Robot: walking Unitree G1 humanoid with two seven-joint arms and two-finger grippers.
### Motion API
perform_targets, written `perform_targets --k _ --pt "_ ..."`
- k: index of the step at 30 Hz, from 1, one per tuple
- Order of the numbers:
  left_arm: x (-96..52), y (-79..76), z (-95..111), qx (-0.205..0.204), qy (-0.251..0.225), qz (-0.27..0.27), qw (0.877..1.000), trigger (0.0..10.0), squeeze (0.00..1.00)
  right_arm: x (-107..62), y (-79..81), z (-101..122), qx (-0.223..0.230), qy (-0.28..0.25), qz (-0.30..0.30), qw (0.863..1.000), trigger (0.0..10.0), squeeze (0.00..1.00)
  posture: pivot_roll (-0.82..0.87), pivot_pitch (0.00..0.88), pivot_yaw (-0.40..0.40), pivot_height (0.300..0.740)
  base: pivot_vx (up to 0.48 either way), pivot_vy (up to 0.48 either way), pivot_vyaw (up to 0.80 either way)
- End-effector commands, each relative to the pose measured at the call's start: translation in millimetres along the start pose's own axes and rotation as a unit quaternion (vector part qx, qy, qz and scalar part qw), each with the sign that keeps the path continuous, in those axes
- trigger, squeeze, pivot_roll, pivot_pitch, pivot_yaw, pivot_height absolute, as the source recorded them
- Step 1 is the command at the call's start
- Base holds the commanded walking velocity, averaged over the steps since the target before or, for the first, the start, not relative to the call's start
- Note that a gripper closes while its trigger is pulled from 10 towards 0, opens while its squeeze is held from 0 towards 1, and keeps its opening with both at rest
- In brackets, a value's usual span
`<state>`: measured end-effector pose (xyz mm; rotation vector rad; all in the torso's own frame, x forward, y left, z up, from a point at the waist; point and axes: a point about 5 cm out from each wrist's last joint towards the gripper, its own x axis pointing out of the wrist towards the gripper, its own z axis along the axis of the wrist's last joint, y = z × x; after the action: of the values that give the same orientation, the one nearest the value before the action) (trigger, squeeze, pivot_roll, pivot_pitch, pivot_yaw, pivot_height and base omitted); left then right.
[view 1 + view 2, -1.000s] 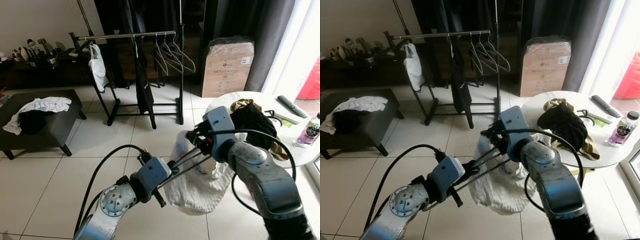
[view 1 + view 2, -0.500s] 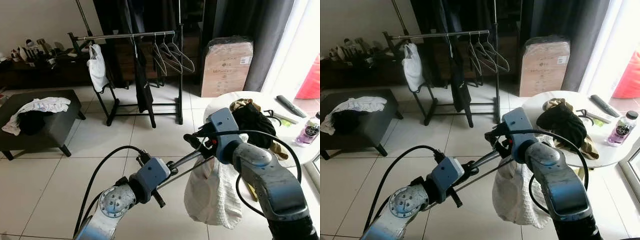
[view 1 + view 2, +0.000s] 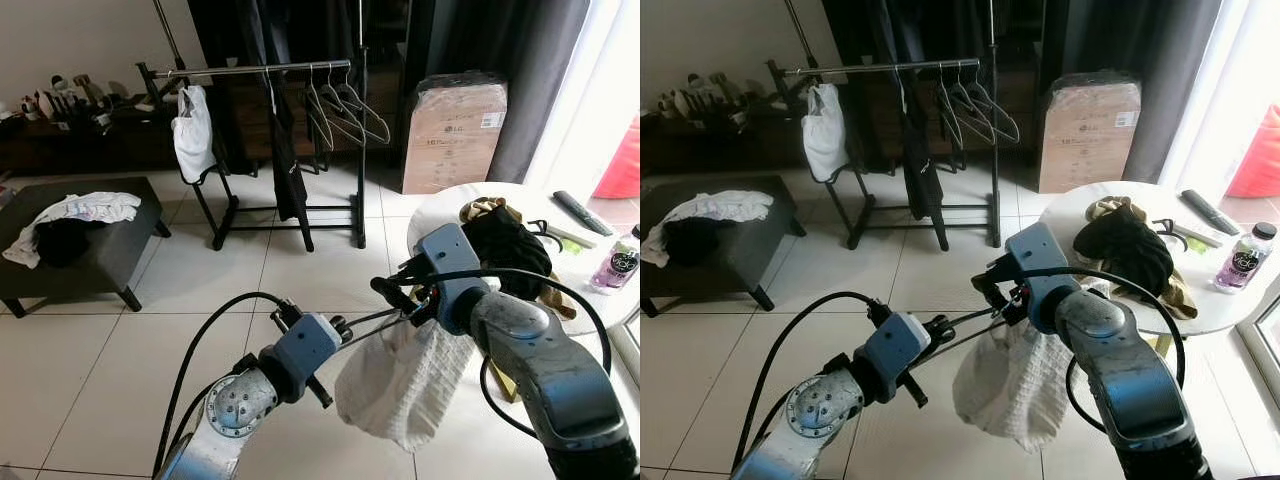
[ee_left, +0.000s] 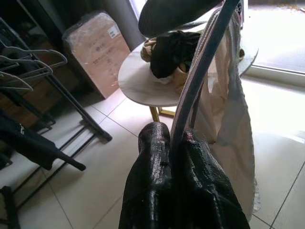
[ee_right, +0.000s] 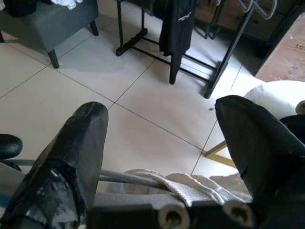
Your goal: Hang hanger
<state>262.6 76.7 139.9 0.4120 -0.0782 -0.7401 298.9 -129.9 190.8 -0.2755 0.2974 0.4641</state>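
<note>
A white cloth (image 3: 395, 380) bag hangs by its grey straps low in front of me. My left gripper (image 3: 338, 329) is shut on the bag's strap; in the left wrist view its black fingers (image 4: 157, 157) pinch the grey strap (image 4: 200, 71). My right gripper (image 3: 402, 297) is at the other end of the straps, above the cloth. Its fingers (image 5: 81, 138) stand wide apart, open, with the strap (image 5: 121, 179) and cloth (image 5: 190, 183) between them. The clothes rack (image 3: 260, 70) stands across the tiled floor.
The rack holds empty hangers (image 3: 345, 110), a white garment (image 3: 192, 135) and a black garment (image 3: 287, 165). Beside it stands a cardboard box (image 3: 455, 130). On my right, a round white table (image 3: 440, 205) holds dark clothes and a bottle (image 3: 620, 262). A grey bench (image 3: 100, 255) is at left.
The white cloth has swung left from under my right arm. Both grippers stay at the bag's straps; the right one has shifted slightly.
</note>
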Motion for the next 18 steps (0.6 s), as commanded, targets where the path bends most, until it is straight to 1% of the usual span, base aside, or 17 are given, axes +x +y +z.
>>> perform_targets --k 1,2,3,4,5,6,8,12,14,18 --pt "-1.8 23.4 21 0.009 -0.053 0.073 0.996 10.0 0.0 4.8 17.2 -11 0.017 0.024 0.037 0.999 10.0 0.0 -0.08 0.092 0.038 0.74 0.0 0.0 0.0" --pt "-3.1 20.3 20 0.008 -0.051 0.059 0.997 10.0 0.0 7.8 12.3 -9 0.035 0.015 0.013 0.999 10.0 0.0 -0.08 0.092 0.039 0.74 0.0 0.0 0.0" --pt "-3.1 20.3 20 0.008 -0.051 0.059 0.997 10.0 0.0 7.8 12.3 -9 0.035 0.015 0.013 0.999 10.0 0.0 -0.08 0.092 0.039 0.74 0.0 0.0 0.0" --pt "-3.8 17.8 20 0.009 -0.05 0.051 0.997 10.0 0.0 11.0 8.2 -2 0.067 -0.003 -0.004 0.998 10.0 0.0 -0.08 0.092 0.039 0.74 0.0 0.0 0.0" --pt "-3.9 17.2 20 0.009 -0.051 0.049 0.997 10.0 0.0 11.8 7.3 0 0.079 -0.009 -0.008 0.997 10.0 0.0 -0.08 0.09 0.04 0.74 0.0 0.0 0.0" --pt "-3.9 17.2 20 0.009 -0.051 0.049 0.997 10.0 0.0 11.8 7.3 0 0.079 -0.009 -0.008 0.997 10.0 0.0 -0.08 0.09 0.04 0.74 0.0 0.0 0.0" --pt "-3.7 16.2 20 0.011 -0.052 0.045 0.998 10.0 0.0 13.8 9.0 9 0.115 -0.033 -0.003 0.993 10.0 0.0 -0.08 0.088 0.04 0.74 0.0 0.0 0.0" --pt "-3.5 15.3 20 0.012 -0.052 0.04 0.998 10.0 0.0 14.6 13.8 14 0.139 -0.047 0.01 0.989 10.0 0.0 -0.07 0.087 0.043 0.74 0.0 0.0 0.0" --pt "-3.6 15.3 19 0.012 -0.051 0.039 0.998 10.0 0.0 15.4 13.8 19 0.184 -0.061 0.008 0.981 10.0 0.0 -0.07 0.087 0.043 0.74 0.0 0.0 0.0" --pt "-3.3 14.8 19 0.015 -0.05 0.037 0.998 10.0 0.0 17.1 9.7 25 0.237 -0.078 0.001 0.968 10.0 0.0 -0.07 0.086 0.044 0.74 0.0 0.0 0.0"
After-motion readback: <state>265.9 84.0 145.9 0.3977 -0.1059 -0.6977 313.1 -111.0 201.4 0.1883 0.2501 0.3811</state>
